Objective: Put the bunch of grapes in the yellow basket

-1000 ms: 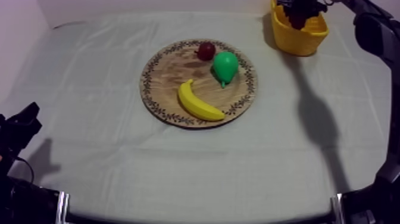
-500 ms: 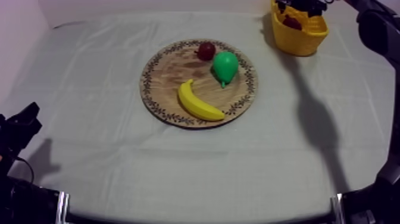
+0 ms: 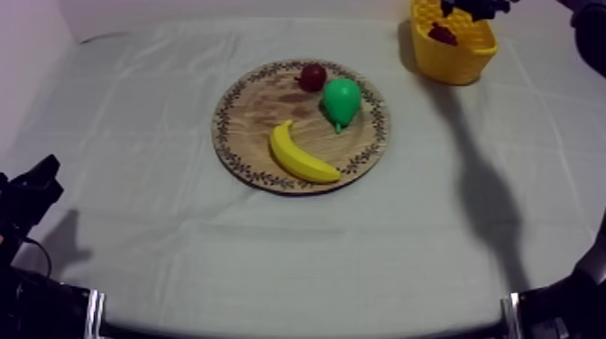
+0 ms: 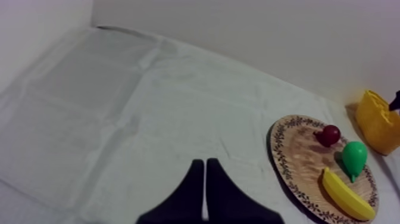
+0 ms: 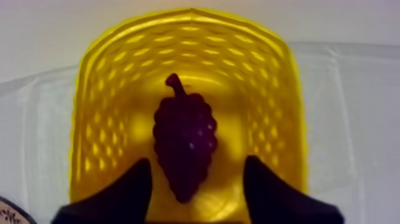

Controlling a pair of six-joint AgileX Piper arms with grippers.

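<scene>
— While the right gripper (image 3: 476, 7) hangs over the yellow basket (image 3: 455, 56), where does the bunch of grapes (image 5: 184, 143) lie?

— Inside the basket, on its floor, stem end toward the far wall. The bunch is dark purple and lies flat. From above it shows as a dark patch within the yellow rim.

— State of that gripper?

— Its two black fingers (image 5: 134, 190) stand wide apart with nothing gripped. In the right wrist view the bunch lies below them, in the gap between them, and neither finger meets it.

— And the left gripper (image 3: 34, 191)?

— Low at the table's left near edge, well apart from the wooden board (image 3: 252, 117). The left wrist view has its fingers lying together as a narrow wedge over bare cloth (image 4: 119, 107), holding nothing.

— What is on the board?

— Three toy fruits. The small red fruit (image 3: 313, 77) sits by the far rim. The pear (image 3: 343, 101) is just beside it; whether the two touch cannot be told. The banana (image 3: 302, 155) lies on the near half, close to the pear's narrow end.

— Placement of basket against board?

— The basket stands at the far right of the table and the board at the middle, the two well apart with cloth between them.
</scene>
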